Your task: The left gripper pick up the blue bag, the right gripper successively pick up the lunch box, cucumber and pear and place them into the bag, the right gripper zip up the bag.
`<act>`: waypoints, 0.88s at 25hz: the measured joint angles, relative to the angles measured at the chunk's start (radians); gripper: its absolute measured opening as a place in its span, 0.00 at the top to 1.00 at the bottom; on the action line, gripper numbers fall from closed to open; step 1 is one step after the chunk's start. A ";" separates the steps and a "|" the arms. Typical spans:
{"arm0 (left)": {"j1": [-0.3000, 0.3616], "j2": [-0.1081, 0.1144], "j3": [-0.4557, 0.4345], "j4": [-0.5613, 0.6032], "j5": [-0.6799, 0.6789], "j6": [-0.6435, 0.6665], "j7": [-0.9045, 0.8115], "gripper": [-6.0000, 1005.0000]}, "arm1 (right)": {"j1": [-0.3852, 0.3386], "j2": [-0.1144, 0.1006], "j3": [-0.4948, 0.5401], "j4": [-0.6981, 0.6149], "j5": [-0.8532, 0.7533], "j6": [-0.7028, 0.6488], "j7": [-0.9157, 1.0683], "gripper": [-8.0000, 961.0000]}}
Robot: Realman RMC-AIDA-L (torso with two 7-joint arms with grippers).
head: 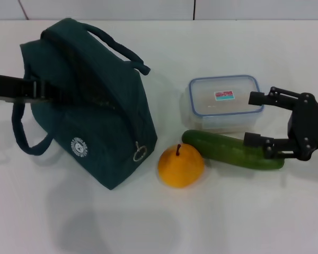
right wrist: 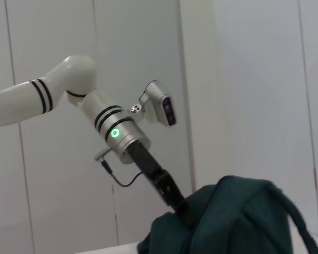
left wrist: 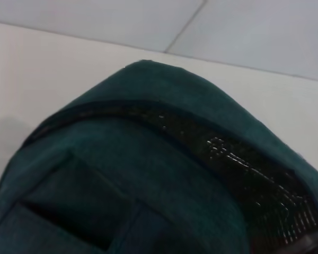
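— Hands first: how open, and on what?

— Right hand point(head: 258, 119) is spread wide, its two black fingers apart, one over the box's point(head: 224, 101) near corner, the other just above the cucumber point(head: 231, 150). It holds nothing. Left hand point(head: 40, 88) reaches in from the desk's point(head: 244, 211) left edge and meets the bag's point(head: 90, 106) top at its far-left end; it is nearly closed, pinching the cloth. The right wrist view shows the left hand's black fingers point(right wrist: 172, 198) sinking into the fabric point(right wrist: 228, 222).

— Materials?

— Bag is dark teal cloth, soft and slumped, with a black zip strip point(left wrist: 228, 153) along the top, a ring pull point(head: 140, 153) and a white round logo point(head: 80, 147). Box is clear plastic, rounded corners, blue-rimmed lid, small sticker. Cucumber is smooth and dark green, touching the box's front. Pear point(head: 180, 164) is round, yellow-orange, short stem, between bag and cucumber.

— Counts?

— One bag with two loop handles, one box, one cucumber, one pear, two hands.
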 joint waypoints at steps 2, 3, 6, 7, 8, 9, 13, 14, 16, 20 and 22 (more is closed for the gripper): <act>0.000 0.000 0.009 0.002 -0.012 0.006 0.000 0.89 | 0.000 0.000 0.011 0.001 0.000 0.000 0.002 0.11; 0.000 -0.001 0.011 0.002 -0.019 0.009 0.001 0.93 | -0.001 -0.001 0.017 0.001 0.000 0.000 0.003 0.11; 0.000 -0.001 0.012 0.004 -0.050 0.013 0.006 0.95 | -0.005 -0.003 0.033 0.002 0.000 0.001 0.005 0.11; 0.000 -0.001 0.013 0.005 -0.057 0.013 0.009 0.95 | -0.007 -0.004 0.039 0.003 0.000 0.001 0.005 0.11; 0.000 0.000 0.013 0.007 -0.061 0.013 0.010 0.95 | -0.008 -0.004 0.041 0.003 0.000 0.003 0.006 0.11; 0.001 0.000 0.012 0.009 -0.064 0.013 0.011 0.95 | -0.010 -0.005 0.043 0.003 0.000 0.006 0.006 0.11; 0.000 0.003 0.008 0.010 -0.075 0.013 0.008 0.95 | -0.014 -0.003 0.089 0.004 0.001 0.055 0.031 0.11; -0.001 0.003 0.008 0.011 -0.076 0.013 0.007 0.95 | -0.016 -0.001 0.113 0.005 0.001 0.069 0.039 0.11; -0.005 0.004 0.010 0.011 -0.076 0.012 0.005 0.95 | -0.020 0.001 0.155 0.011 0.001 0.084 0.044 0.11; -0.011 0.005 0.008 0.011 -0.077 0.012 -0.005 0.95 | -0.021 0.006 0.228 0.027 0.002 0.140 0.081 0.11; -0.014 0.007 0.008 0.009 -0.077 0.012 -0.008 0.95 | -0.014 0.007 0.260 0.052 0.003 0.186 0.106 0.11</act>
